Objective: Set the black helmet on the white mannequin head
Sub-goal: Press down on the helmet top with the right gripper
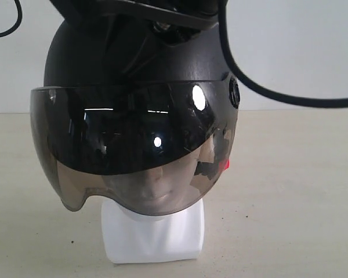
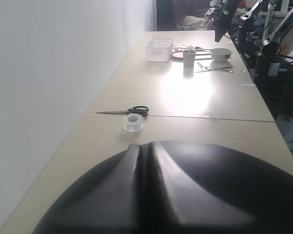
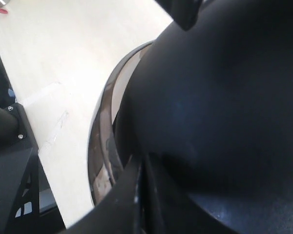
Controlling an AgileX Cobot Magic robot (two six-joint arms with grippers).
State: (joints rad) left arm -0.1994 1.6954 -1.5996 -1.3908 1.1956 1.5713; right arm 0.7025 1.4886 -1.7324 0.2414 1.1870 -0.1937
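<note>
- Beige tabletop (image 1: 290, 191) runs back to a pale wall.
- Rounded matte-black helmet (image 1: 133, 69) with a smoky visor sits over the glossy white plastic mannequin head (image 1: 153, 234), directly under the right gripper (image 3: 184, 10).
- Right gripper has its jaws pressed together at the helmet's crown.
- Left gripper is also closed, its fingers together over the helmet.

Around the black helmet (image 1: 133, 63) the table (image 1: 290, 191) lies bare on both flanks and in front, so low passes beside the neck base of the white mannequin head (image 1: 153, 237) are open. Straight above the helmet, black robot hardware (image 1: 145, 14) covers the crown, and a cable (image 1: 267, 92) swings past its pivot side. Farther along the table from the helmet lie a tape roll (image 2: 133, 123) and scissors (image 2: 127, 111), with a wall (image 2: 49, 97) alongside.
</note>
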